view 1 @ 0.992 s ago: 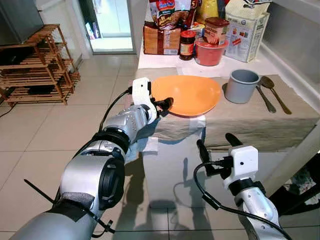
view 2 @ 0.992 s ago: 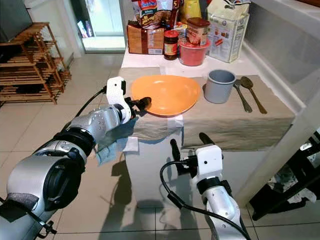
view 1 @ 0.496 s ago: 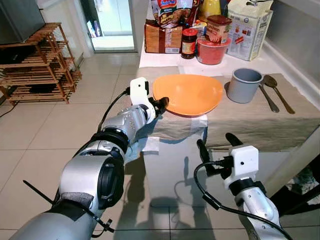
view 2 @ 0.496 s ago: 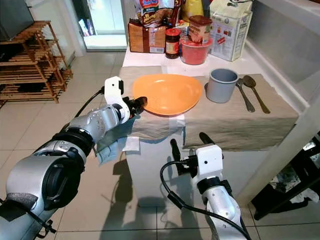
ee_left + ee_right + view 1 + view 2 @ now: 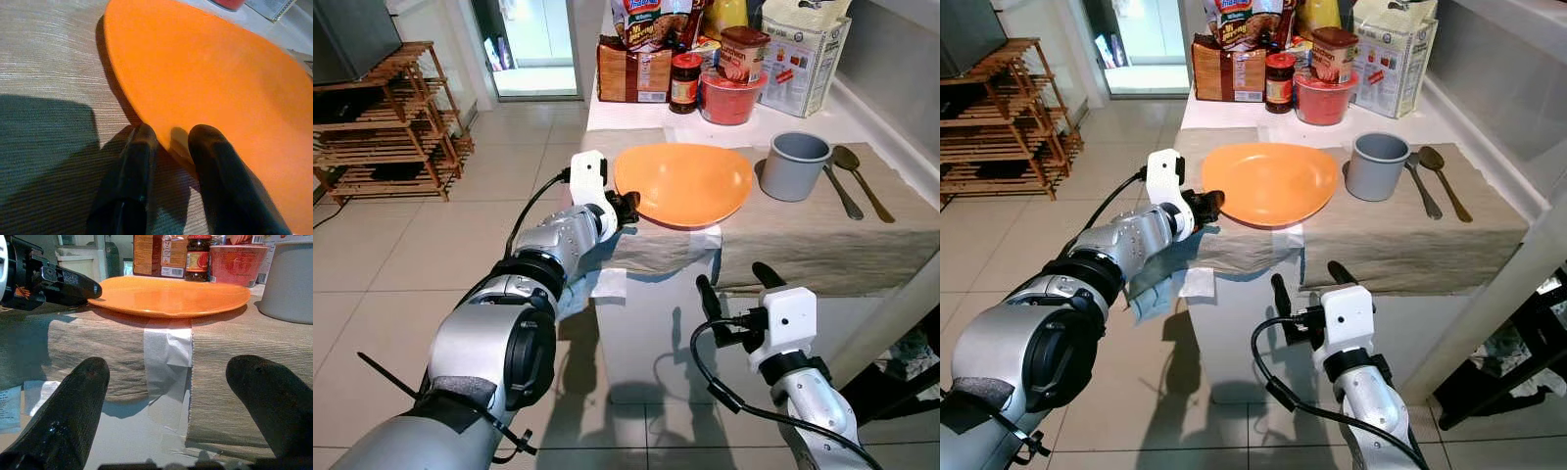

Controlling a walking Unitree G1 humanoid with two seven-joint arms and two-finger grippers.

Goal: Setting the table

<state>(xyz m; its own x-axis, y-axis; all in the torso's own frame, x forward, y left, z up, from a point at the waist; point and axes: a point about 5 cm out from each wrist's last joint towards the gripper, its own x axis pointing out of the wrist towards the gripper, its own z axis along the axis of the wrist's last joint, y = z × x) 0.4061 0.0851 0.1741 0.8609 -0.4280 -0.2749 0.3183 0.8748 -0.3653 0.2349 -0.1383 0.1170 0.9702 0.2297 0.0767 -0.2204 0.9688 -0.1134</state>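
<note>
An orange plate (image 5: 690, 181) lies on the beige cloth (image 5: 803, 230) covering the table. My left gripper (image 5: 628, 206) is at the plate's left rim, open by a narrow gap; in the left wrist view one finger (image 5: 139, 147) rests on the cloth beside the rim and the other lies over the plate (image 5: 205, 73). A grey cup (image 5: 793, 164) stands right of the plate, with two spoons (image 5: 850, 181) beside it. My right gripper (image 5: 734, 277) hangs open below the table's front edge, holding nothing.
Jars, a red bowl and food packets (image 5: 705, 59) crowd the back of the table. White tape (image 5: 700, 240) holds the cloth at the front edge. A wooden rack (image 5: 382, 127) stands at the left across a tiled floor. A wall runs along the right.
My left gripper has barely moved at the plate's left rim, and the plate stays put. The right arm has hardly moved.
</note>
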